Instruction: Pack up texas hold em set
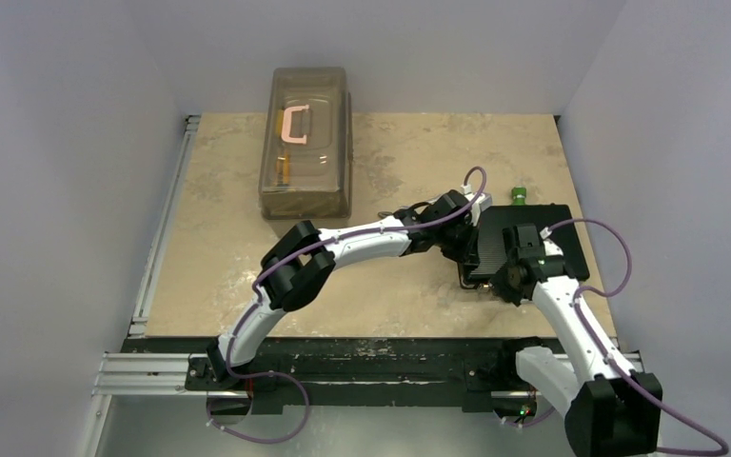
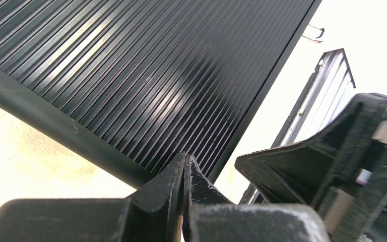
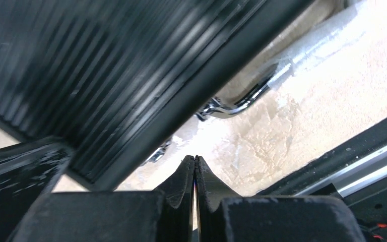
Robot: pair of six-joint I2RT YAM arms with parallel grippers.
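The case (image 1: 560,227) is lying closed on the bench (image 1: 390,305). The left gripper (image 2: 187,159) and right gripper (image 3: 195,160) are squeezing tight on nothing, maybe touching its edges.

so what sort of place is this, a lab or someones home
Most likely a robot lab work cell, not a home: the left arm and right arm are bolted to a metal rail at the near edge of a stone-patterned table, which is boxed in by plain pale walls.

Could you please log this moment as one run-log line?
case: lid down | left gripper: shut, empty | right gripper: shut, empty
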